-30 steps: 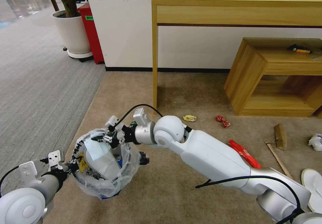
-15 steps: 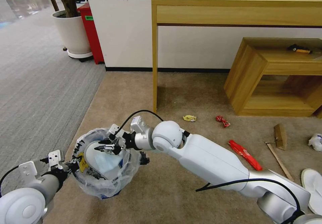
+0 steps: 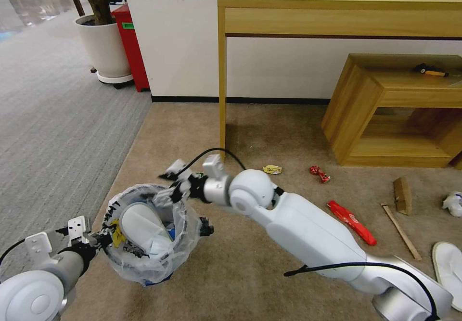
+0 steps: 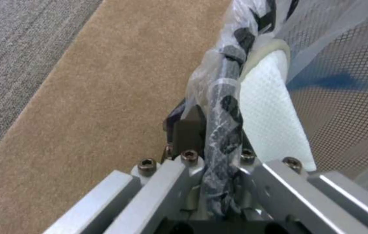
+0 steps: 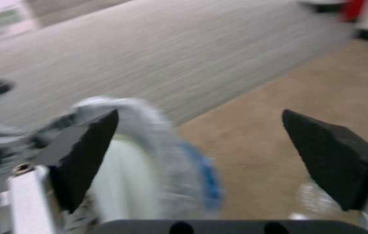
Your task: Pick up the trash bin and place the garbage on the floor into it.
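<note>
Floor (image 3: 269, 133): beige short-pile carpet, bearing most loose items.

Right arm: reaches across the front; right gripper (image 3: 169, 186) hangs just above the bin's far rim, fingers spread wide and empty.

Trash bin (image 3: 144, 273): small, round, mesh, lined with a clear printed bag; stands low at the robot's left. Likely light and stiff at the rim, the liner slippery; best taken at the rim, through the liner.

Left gripper (image 4: 218, 182): clamped on the bin's near rim with the bag pinched in.

Slipper in bin (image 3: 139, 224): white, soft, leaning inside, below the rim. Probably light and yielding.

Slipper on floor (image 3: 447, 268): white, at the far right; the sole edge is likely the best hold.

Red wrapper (image 3: 351, 221): long, flat, thin, probably crackly; pinch across its width.

Wooden stick (image 3: 401, 232): thin, rigid, lying beside the cardboard strip (image 3: 403, 195).

Small twisted red wrapper (image 3: 319, 173) and yellow scrap (image 3: 272, 169): near the desk leg, well apart from the bin.
</note>
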### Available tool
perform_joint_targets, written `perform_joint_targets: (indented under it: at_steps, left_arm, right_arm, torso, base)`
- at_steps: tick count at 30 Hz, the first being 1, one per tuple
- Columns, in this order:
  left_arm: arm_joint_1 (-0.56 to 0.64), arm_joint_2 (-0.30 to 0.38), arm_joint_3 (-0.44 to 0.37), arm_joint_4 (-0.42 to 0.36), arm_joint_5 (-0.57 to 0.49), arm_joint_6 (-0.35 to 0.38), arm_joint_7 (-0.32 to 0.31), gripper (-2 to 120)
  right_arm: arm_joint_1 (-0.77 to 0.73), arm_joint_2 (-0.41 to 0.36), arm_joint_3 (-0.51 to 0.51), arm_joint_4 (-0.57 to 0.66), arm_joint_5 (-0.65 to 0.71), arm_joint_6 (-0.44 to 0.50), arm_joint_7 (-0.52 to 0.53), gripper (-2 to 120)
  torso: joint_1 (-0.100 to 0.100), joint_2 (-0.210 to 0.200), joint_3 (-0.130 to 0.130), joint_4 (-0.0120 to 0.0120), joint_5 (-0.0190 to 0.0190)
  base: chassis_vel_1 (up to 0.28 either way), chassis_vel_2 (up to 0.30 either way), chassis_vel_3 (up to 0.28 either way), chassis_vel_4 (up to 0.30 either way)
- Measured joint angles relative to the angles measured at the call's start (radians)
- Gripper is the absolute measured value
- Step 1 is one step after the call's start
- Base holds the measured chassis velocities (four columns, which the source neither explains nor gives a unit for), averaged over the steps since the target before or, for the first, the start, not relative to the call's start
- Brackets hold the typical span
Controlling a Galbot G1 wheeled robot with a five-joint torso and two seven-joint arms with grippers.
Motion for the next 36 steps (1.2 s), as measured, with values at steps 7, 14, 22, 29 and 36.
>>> perform_joint_targets:
  at_steps: [7, 14, 22, 29, 36]
  left_arm:
    - [0.001, -0.004, -0.016, 0.006, -0.004, 0.000, 0.003, 0]
    - [0.005, -0.007, -0.022, 0.008, -0.004, 0.000, 0.005, 0]
    - [0.017, -0.011, -0.027, -0.004, -0.002, 0.000, 0.007, 0]
    - [0.030, -0.021, -0.022, -0.021, 0.005, 0.000, 0.008, 0]
    - [0.040, -0.026, -0.022, -0.033, 0.014, 0.000, 0.010, 0]
  right_arm:
    - [-0.158, -0.084, 0.174, 0.039, -0.050, 0.070, 0.122, 100]
    - [-0.417, -0.144, 0.342, 0.094, -0.180, 0.147, 0.199, 100]
    - [-0.657, -0.104, 0.535, 0.152, -0.271, 0.195, 0.206, 100]
    - [-0.785, -0.070, 0.622, 0.191, -0.313, 0.227, 0.205, 100]
    - [-0.821, -0.048, 0.643, 0.213, -0.330, 0.235, 0.206, 100]
  torso:
    - [0.000, 0.000, 0.000, -0.0001, 0.0001]
    - [0.000, 0.000, 0.000, -0.0004, -0.0001]
    - [0.000, 0.000, 0.000, -0.0002, 0.0000]
    - [0.000, 0.000, 0.000, -0.0002, -0.0002]
    - [0.000, 0.000, 0.000, -0.0001, -0.0002]
  base:
    - [0.000, 0.000, 0.000, 0.000]
    - [0.000, 0.000, 0.000, 0.000]
    - [0.000, 0.000, 0.000, 0.000]
    - [0.000, 0.000, 0.000, 0.000]
    - [0.000, 0.000, 0.000, 0.000]
